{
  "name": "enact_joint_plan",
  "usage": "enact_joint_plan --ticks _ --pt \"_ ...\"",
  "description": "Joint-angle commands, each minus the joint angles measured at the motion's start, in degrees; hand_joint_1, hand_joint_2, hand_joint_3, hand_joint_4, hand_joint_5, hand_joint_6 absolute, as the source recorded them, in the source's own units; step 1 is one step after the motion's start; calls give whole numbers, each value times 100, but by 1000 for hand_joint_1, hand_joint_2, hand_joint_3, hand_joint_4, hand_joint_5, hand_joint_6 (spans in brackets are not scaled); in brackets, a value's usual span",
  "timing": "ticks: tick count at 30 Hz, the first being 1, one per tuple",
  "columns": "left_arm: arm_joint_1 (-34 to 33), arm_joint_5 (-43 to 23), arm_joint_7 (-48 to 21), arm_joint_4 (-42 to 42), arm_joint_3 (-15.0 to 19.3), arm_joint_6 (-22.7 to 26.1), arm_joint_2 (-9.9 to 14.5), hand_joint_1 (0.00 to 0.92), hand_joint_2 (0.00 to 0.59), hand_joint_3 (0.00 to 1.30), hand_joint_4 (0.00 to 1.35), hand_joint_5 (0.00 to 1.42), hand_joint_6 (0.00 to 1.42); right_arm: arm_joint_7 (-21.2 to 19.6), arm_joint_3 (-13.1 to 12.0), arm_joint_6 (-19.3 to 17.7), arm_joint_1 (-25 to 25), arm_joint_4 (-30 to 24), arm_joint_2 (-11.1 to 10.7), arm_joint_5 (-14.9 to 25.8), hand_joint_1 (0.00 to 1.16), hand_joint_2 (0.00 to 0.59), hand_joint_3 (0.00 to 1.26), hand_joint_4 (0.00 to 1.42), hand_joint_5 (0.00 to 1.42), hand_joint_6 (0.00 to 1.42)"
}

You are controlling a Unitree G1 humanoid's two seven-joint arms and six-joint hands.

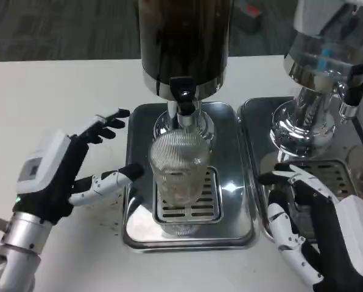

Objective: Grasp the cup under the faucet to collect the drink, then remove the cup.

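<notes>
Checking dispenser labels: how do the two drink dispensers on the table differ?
The center dispenser has a dark body; the right dispenser is clear, with a shiny chrome base. A ribbed clear cup stands under the center dispenser's faucet on its drip grate; no cup stands on the part of the right dispenser's grate not hidden by the right robot hand. Both stand on steel drip trays and have a black tap handle.
</notes>
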Motion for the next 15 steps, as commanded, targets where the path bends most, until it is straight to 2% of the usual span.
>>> enact_joint_plan --ticks 1,6,10,12,15 --pt "277 -567 -423 -372 387 -367 184 14 90 344 380 426 531 -6 1 23 -15 25 -12 41 129 495 426 234 236 380" --pt "426 -1974 -1718 -772 798 -767 346 0 115 400 403 442 562 -19 4 -1 -65 79 -15 75 129 495 407 238 222 379" --pt "415 -3844 -3555 -1163 1044 -668 338 0 147 493 506 513 646 -21 12 -11 -138 138 -11 97 129 495 393 254 231 369" --pt "400 -4846 -4575 -1506 1178 -278 335 0 146 503 517 522 649 -27 8 -7 -162 159 -7 108 129 495 384 263 241 374" --pt "343 -6109 -6100 -2001 1470 746 315 0 122 444 430 428 508 -60 13 -14 -186 203 8 116 129 495 383 275 252 378"
